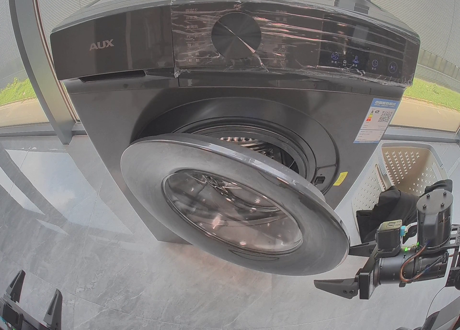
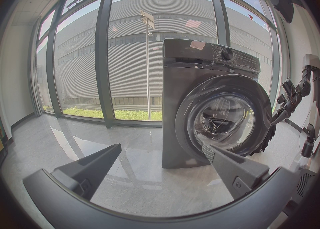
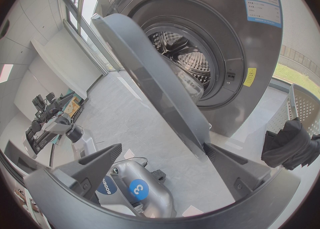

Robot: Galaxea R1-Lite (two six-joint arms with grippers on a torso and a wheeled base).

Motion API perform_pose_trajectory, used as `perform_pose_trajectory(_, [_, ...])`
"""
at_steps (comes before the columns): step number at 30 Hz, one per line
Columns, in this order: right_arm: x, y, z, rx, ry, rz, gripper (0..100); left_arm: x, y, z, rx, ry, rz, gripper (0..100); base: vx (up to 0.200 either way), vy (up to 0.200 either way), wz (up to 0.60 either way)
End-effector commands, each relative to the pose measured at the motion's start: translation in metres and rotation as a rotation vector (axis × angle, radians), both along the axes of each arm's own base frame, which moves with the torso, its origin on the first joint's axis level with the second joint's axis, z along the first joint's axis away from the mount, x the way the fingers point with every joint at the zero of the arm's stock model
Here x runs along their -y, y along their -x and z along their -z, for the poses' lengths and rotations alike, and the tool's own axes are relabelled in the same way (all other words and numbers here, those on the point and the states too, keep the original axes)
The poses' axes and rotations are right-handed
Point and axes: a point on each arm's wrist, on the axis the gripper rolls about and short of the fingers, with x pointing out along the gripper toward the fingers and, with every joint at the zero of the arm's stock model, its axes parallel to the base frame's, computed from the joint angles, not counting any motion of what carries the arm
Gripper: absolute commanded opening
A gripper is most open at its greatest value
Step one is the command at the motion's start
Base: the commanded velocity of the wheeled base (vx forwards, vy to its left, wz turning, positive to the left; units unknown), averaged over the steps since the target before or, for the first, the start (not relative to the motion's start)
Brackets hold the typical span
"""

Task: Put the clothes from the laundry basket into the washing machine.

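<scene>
- Right gripper (image 1: 346, 268): jaws wide apart, holding nothing, level with the lower rim of the door (image 1: 230, 201), which runs down to just beside one finger (image 3: 233, 169).
- Left gripper (image 1: 33, 295): low at the robot's left, jaws spread, empty, well apart from the washing machine (image 1: 143, 105).
- Clothes (image 1: 397, 204): one dark bundle draped over the near rim of the laundry basket (image 1: 412, 163); number of garments cannot be told.
- Laundry basket: one, white and perforated, on the floor just beside the machine's right side.
- Door: swung open between the head camera and the drum (image 1: 254, 144), partly hiding it.
- Markings: one pale logo (image 1: 101, 44) on the panel, one blue-edged label (image 1: 377, 120), one yellow sticker (image 1: 340, 178).
- Panel: one round dial (image 1: 236, 35) under wrinkled plastic film.
</scene>
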Motion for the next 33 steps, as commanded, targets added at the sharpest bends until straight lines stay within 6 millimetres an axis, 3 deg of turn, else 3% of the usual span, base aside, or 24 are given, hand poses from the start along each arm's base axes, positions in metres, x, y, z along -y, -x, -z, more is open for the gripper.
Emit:
perform_pose_trajectory(1, [-0.001, 0.007, 0.004, -0.015, 0.006, -0.031, 100, 0.0, 0.0, 0.005, 0.003, 0.0, 0.0, 100, 0.0, 0.0, 0.0])
perform_pose_trajectory(5, [0.002, 0.011, 0.002, -0.004, -0.008, -0.034, 100, 0.0, 0.0, 0.005, 0.003, 0.0, 0.0, 100, 0.0, 0.0, 0.0])
perform_pose_trajectory(8, [0.001, 0.005, -0.003, 0.013, -0.016, -0.021, 100, 0.0, 0.0, 0.005, 0.003, 0.0, 0.0, 100, 0.0, 0.0, 0.0])
perform_pose_trajectory(14, [-0.004, -0.012, -0.003, 0.005, -0.004, 0.014, 100, 0.0, 0.0, 0.004, 0.004, -0.002, -0.001, 100, -0.2, 0.0, 0.0])
perform_pose_trajectory(20, [-0.01, -0.015, 0.002, -0.013, 0.005, -0.003, 100, 0.0, 0.0, 0.005, 0.003, -0.002, -0.001, 100, 0.0, 0.0, 0.0])
perform_pose_trajectory(27, [-0.015, 0.0, 0.004, 0.001, -0.02, -0.073, 100, 0.0, 0.0, 0.005, 0.003, -0.002, -0.001, 100, 0.0, 0.0, 0.0])
perform_pose_trajectory(33, [-0.001, 0.02, -0.008, 0.043, -0.115, -0.124, 100, 0.0, 0.0, 0.005, 0.003, -0.002, 0.0, 100, 0.0, 0.0, 0.0])
